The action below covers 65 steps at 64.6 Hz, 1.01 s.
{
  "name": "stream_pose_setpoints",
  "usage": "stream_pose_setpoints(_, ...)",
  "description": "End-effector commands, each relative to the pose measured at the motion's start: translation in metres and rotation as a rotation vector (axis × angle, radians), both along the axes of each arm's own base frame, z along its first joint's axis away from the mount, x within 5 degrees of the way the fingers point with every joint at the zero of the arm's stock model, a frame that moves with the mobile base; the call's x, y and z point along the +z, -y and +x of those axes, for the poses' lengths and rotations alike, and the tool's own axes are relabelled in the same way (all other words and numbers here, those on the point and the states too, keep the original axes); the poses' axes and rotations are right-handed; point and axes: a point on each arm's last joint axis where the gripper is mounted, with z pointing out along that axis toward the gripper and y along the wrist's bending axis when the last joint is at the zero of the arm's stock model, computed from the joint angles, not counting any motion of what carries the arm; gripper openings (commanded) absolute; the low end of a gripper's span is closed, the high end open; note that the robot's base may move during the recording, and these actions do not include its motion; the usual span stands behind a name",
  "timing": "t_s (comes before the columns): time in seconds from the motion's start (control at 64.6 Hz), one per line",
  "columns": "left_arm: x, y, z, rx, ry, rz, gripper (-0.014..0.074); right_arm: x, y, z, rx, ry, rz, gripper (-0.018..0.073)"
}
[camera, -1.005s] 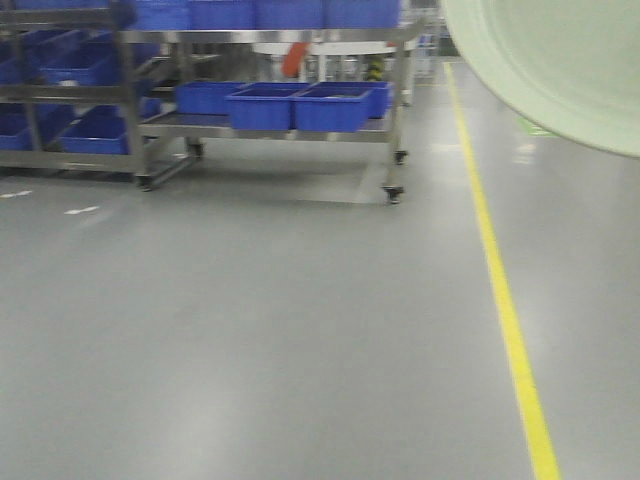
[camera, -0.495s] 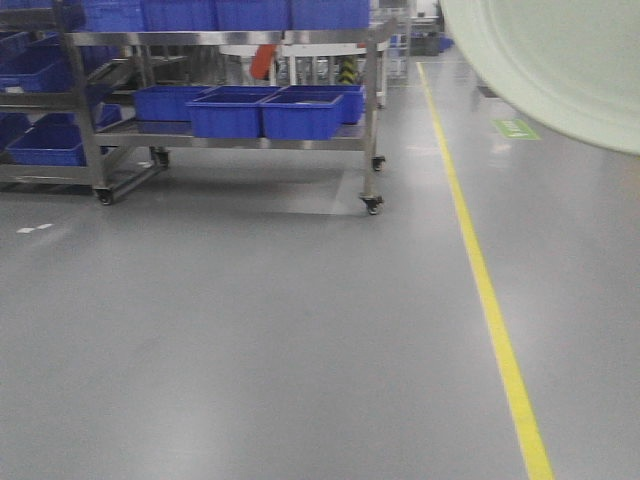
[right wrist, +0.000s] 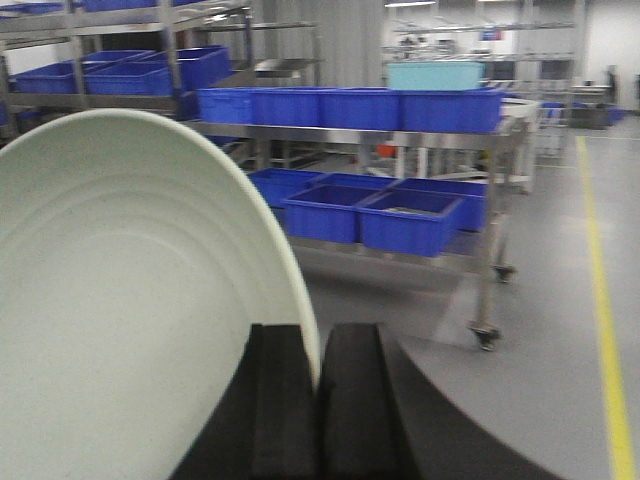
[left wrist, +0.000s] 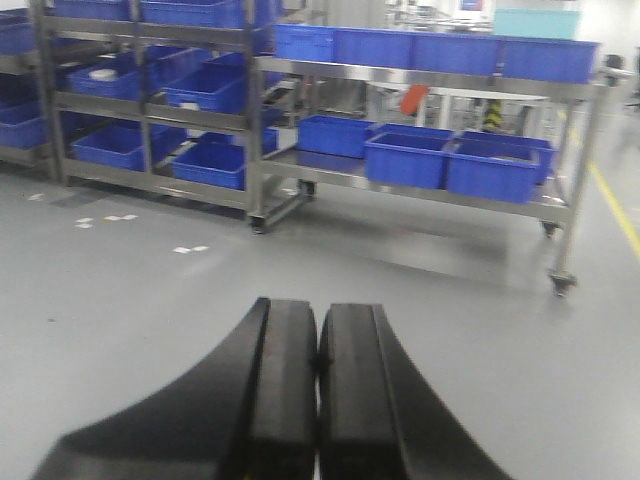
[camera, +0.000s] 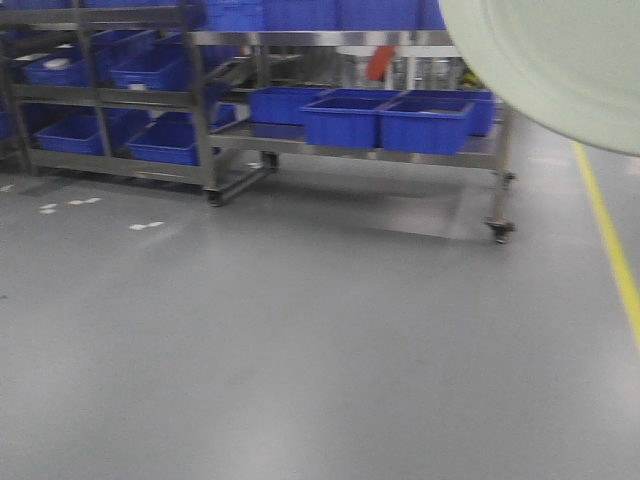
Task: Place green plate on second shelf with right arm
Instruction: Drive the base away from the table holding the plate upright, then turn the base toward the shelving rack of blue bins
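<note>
The green plate (right wrist: 130, 300) is pale mint, held on edge, and fills the left of the right wrist view. My right gripper (right wrist: 318, 345) is shut on its rim, one black finger on each side. The plate also shows in the front view (camera: 560, 60) at the top right, raised in the air; the gripper itself is out of that view. My left gripper (left wrist: 318, 325) is shut and empty, pointing over the grey floor toward the shelves. A steel shelf cart (camera: 400, 140) with blue bins stands ahead.
Steel racks (camera: 110, 90) with several blue bins (camera: 340, 120) line the far side. The cart stands on castor wheels (camera: 498, 232). A yellow floor line (camera: 615, 260) runs along the right. Grey floor (camera: 300, 350) lies between me and the racks.
The view has swung left: the racks and cart shifted right and look closer, and the yellow line moved to the right edge. The plate stays at the top right.
</note>
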Motion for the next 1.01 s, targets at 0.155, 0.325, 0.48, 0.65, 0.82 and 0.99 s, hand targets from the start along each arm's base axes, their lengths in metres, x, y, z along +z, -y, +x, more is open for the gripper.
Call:
stream_pose_setpoints(0.155, -0.0054, 0.0003, 0.0001, -0.004, 0.058, -0.011, 0.0131, 0.0211, 0.0010, -0.0033, -0.008, 0.148, 0.011, 0.0030)
stream_pose_setpoints(0.325, -0.0054, 0.0003, 0.0001, -0.004, 0.058, -0.011, 0.0131, 0.0211, 0.0010, -0.0033, -0.008, 0.148, 0.011, 0.0030)
stream_pose_setpoints(0.48, -0.0054, 0.0003, 0.0001, -0.004, 0.058, -0.011, 0.0131, 0.0211, 0.0010, -0.0033, -0.008, 0.148, 0.011, 0.0030)
stream_pose_setpoints(0.65, -0.0054, 0.0003, 0.0001, -0.004, 0.058, -0.011, 0.0131, 0.0211, 0.0010, -0.0033, -0.008, 0.148, 0.011, 0.0030)
stream_pose_setpoints(0.82, -0.0054, 0.0003, 0.0001, -0.004, 0.058, -0.011, 0.0131, 0.0211, 0.0010, -0.0033, -0.008, 0.148, 0.011, 0.0030)
stream_pose_setpoints(0.99, -0.0054, 0.0003, 0.0001, -0.004, 0.058, -0.011, 0.0131, 0.0211, 0.0010, -0.0033, -0.008, 0.148, 0.011, 0.0030)
